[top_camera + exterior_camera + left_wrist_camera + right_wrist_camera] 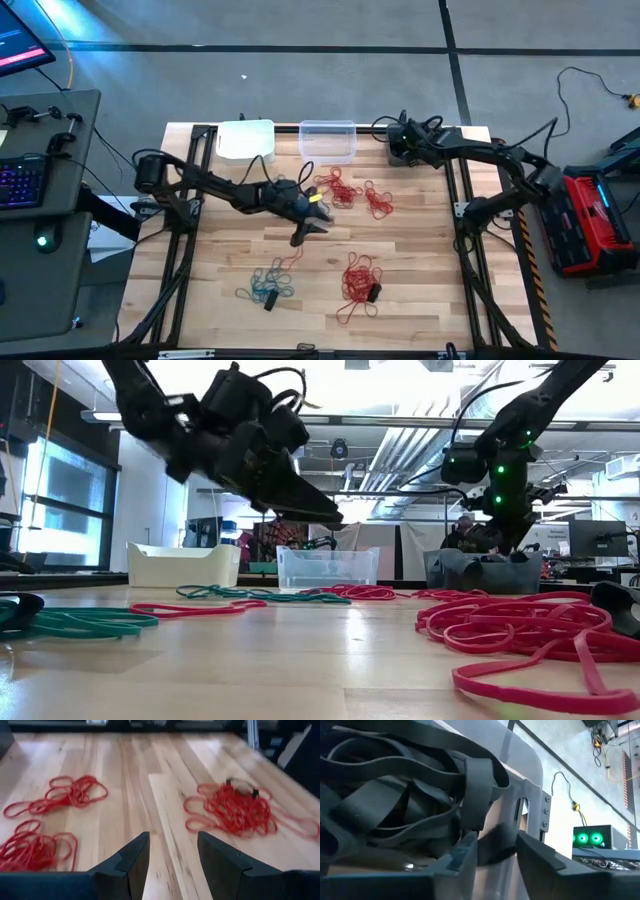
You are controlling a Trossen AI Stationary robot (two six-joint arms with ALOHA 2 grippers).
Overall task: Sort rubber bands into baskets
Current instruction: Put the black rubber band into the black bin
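Observation:
Red rubber bands lie in bunches on the table (340,188) (378,200) (360,280); a teal bunch (268,285) lies nearer the front. My left gripper (310,228) (172,851) hovers open above bare wood between the red bunches. The white basket (245,140), the clear one (328,140) and the dark grey one (480,572) stand along the far edge. My right gripper (505,525) (495,852) points down into the grey basket, open, over a heap of dark bands (395,795). My right gripper's fingers (462,852) stand on either side of a dark band's loop (495,845) at the edge of the heap in the grey basket. Whether either finger touches it cannot be told.
A small black piece lies on the near red bunch (374,292) (242,785) and another on the teal bunch (268,300). Black frame rails run along the table's left and right sides (185,240) (470,260). Bare wood shows at the near left and near right.

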